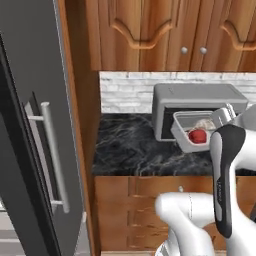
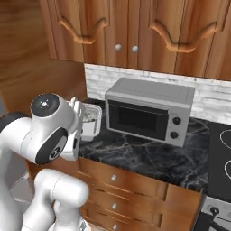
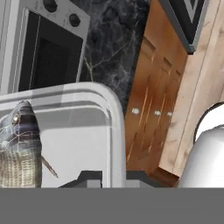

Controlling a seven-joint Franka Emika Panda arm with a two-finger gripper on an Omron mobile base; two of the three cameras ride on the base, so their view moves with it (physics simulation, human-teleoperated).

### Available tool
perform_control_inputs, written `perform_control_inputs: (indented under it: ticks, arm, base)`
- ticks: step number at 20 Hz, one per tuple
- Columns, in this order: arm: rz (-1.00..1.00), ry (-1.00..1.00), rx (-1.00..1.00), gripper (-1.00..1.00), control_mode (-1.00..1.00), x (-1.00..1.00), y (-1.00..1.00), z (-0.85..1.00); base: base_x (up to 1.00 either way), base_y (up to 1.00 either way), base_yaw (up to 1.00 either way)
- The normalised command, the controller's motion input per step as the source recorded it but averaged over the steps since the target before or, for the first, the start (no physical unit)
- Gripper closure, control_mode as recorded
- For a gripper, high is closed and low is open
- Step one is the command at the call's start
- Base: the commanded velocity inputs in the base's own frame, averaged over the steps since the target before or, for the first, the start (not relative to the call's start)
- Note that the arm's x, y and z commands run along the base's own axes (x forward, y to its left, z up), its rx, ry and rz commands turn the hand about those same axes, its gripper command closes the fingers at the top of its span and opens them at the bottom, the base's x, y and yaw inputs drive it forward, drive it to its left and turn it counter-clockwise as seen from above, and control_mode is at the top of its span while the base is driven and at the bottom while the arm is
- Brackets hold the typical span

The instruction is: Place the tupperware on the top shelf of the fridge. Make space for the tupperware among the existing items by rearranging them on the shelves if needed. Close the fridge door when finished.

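Tupperware (image 3: 83, 127) sits closest to the hand view, its rim wall clamped between the fingers of the tool (image 3: 114, 177), which is closed on that wall. From the left base view the tupperware (image 1: 192, 131) hangs raised above the dark marble surface (image 1: 130, 145), directly in front of the toaster oven (image 1: 197, 100), tilted, with the red food and pale lump visible inside. Left of the toaster oven stands the fridge door (image 1: 35, 150), open, with its bar handle (image 1: 54, 155) facing the arm. Risk: the grip holds one edge only, so a fast swing toward the fridge could tip the tub, spill its contents, or strike the door edge
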Motion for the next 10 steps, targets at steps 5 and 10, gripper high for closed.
perform_control_inputs:
  ticks: [5, 10]
  arm:
    - [0.0, 0.0, 0.0, 1.0, 1.0, 0.0, 0.0, 0.0]
    - [0.0, 0.0, 0.0, 1.0, 1.0, 0.0, 0.0, 0.0]
  base:
    - [-0.44, 0.03, 0.65]
    - [-0.11, 0.16, 0.74]
